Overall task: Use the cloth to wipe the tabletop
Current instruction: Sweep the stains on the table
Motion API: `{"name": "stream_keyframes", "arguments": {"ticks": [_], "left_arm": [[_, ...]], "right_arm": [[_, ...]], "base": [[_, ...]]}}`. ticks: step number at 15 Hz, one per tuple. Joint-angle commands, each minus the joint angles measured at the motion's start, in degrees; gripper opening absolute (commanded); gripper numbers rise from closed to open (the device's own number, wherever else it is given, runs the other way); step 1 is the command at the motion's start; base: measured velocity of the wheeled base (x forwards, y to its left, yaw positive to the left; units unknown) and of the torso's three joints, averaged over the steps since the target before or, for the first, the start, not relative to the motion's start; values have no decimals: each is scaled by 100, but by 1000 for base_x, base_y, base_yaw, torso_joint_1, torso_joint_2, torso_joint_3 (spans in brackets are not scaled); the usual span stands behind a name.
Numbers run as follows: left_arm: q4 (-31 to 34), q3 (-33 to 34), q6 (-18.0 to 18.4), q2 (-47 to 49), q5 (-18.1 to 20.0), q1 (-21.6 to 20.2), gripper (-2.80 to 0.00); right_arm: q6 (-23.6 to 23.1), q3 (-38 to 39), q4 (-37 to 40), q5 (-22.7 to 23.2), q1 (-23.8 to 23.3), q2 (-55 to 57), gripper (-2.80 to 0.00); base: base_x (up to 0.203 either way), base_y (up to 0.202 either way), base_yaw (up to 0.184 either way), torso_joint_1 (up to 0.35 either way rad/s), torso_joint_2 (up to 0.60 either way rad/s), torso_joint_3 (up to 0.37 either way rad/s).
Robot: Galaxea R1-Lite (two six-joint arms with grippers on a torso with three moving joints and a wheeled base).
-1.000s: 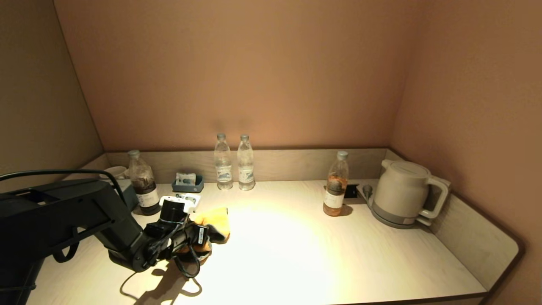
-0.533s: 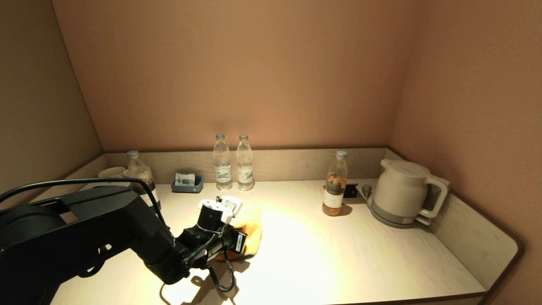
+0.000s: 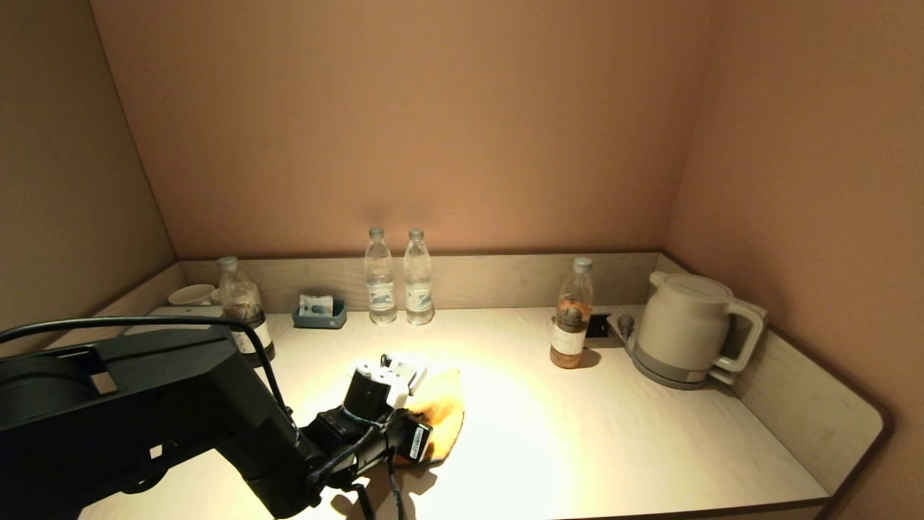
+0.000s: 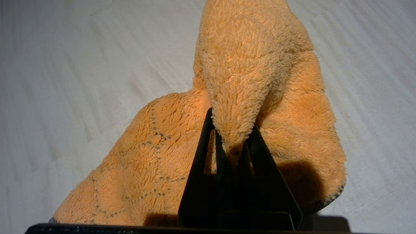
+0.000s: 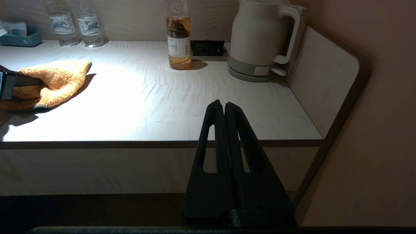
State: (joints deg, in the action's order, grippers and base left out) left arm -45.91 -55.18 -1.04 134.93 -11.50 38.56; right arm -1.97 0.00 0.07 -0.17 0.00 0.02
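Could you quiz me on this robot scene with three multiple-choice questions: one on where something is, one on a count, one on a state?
1. Where does the kettle stand on the tabletop?
A. back right corner
B. front left edge
C. centre

2. How many bottles stand on the tabletop?
A. two
B. four
C. six

3. What is the left gripper doing?
A. hanging open in the air
B. pinching the orange cloth
C. gripping a bottle

Answers:
1. A: in the head view it sits by the right wall at the back.
2. B: two clear ones at the back, one dark one at left, one amber one near the kettle.
3. B: the left wrist view shows a fold of cloth clamped between its fingers.
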Motion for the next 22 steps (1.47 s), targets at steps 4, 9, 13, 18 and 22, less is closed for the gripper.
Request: {"name": "stream_keyframes", "arguments": {"ticks": [4,9,13,18,22], "left_arm": [[-222,355,11,-41,-20,-247,-280],[-646,1201,128,-2,-37,-1535,-280],[-647,1202,130,-1,-37,-1536,-280],[-678,1200,195,-371,-76,-2477,-280],[-567,1125,233,-1292,-147,-3039,-280]], "right_arm": [[-5,0,1,-1,0,-2,-280],[-5,0,1,-1,0,-2,-280],[-5,0,1,-1,0,-2,-280],[-5,0,1,-1,0,-2,-280],[-5,0,1,-1,0,-2,-280]], "base": [[0,0,0,0,0,0],[0,0,0,0,0,0],[0,0,0,0,0,0],[0,0,0,0,0,0],[0,0,0,0,0,0]]}}
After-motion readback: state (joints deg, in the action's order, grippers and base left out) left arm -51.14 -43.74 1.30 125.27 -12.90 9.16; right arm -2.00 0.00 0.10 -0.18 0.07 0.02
